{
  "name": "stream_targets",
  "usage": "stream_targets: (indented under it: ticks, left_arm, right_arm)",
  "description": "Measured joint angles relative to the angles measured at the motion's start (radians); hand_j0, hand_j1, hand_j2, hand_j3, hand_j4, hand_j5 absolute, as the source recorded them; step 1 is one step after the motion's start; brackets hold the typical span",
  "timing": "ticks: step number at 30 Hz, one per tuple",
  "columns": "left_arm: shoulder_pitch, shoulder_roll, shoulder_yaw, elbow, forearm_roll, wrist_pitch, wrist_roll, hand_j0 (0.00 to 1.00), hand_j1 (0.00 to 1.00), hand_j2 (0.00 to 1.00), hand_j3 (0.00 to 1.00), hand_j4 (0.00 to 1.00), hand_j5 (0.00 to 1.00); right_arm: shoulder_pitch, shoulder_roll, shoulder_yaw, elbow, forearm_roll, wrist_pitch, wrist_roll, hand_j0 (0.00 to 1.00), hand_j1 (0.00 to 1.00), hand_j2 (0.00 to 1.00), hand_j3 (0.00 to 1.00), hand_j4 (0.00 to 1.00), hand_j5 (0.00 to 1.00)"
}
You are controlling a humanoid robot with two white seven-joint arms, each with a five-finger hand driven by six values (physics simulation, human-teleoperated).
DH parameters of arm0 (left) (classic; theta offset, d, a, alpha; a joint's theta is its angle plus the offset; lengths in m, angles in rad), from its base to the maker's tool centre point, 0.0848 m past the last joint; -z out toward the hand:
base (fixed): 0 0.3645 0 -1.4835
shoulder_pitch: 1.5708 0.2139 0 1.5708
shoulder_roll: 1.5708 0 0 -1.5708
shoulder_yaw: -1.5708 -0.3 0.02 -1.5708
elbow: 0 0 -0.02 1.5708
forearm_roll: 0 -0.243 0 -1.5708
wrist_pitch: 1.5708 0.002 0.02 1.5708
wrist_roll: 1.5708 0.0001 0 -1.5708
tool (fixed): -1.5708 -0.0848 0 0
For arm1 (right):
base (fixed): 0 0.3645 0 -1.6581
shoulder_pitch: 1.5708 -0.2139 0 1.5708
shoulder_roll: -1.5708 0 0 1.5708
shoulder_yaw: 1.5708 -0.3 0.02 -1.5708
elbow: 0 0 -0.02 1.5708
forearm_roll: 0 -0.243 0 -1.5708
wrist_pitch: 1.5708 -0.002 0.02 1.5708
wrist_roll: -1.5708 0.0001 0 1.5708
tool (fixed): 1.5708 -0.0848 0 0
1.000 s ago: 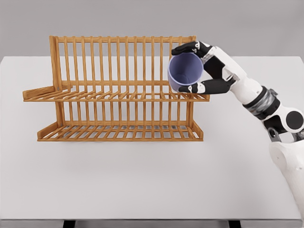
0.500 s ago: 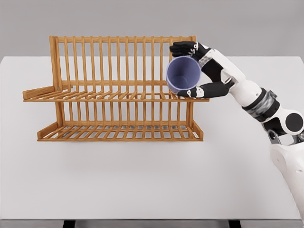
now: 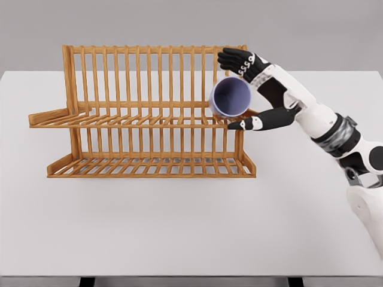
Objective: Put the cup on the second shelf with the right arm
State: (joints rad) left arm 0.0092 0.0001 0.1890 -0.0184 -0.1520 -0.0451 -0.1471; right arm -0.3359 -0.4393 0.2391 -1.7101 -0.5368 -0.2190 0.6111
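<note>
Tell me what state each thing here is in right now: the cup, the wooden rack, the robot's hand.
Cup: standing upright on the upper shelf, its open mouth toward the camera, empty.
Wooden rack: upright on the table, lower shelf bare.
Right hand: fingers spread wide around the cup, no longer gripping it.
Table: white, carrying only the rack.
Left hand: not visible.

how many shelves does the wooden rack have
2: the upper shelf, where the purple cup sits at its right end by the right robot hand, and the lower shelf resting on the table.
</note>
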Motion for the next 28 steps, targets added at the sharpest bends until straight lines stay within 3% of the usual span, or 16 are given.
stream_targets:
  ticks: [7,15,28]
  left_arm:
    - [0.000,0.000,0.000,0.000,0.000,0.000,0.000,1.00,1.00,1.00,1.00,1.00,1.00]
    - [0.000,0.000,0.000,0.000,0.000,0.000,0.000,1.00,1.00,1.00,1.00,1.00,1.00]
    - [0.000,0.000,0.000,0.000,0.000,0.000,0.000,1.00,1.00,1.00,1.00,1.00,1.00]
  right_arm:
    - [0.021,-0.090,-0.011,-0.042,-0.091,0.003,0.000,0.99,0.99,0.99,0.99,0.99,0.99]
    - [0.124,-0.172,-0.083,-0.050,-0.139,0.003,0.000,1.00,1.00,1.00,1.00,1.00,1.00]
    - [0.155,-0.202,-0.142,-0.051,-0.147,-0.001,0.000,1.00,1.00,1.00,1.00,1.00,1.00]
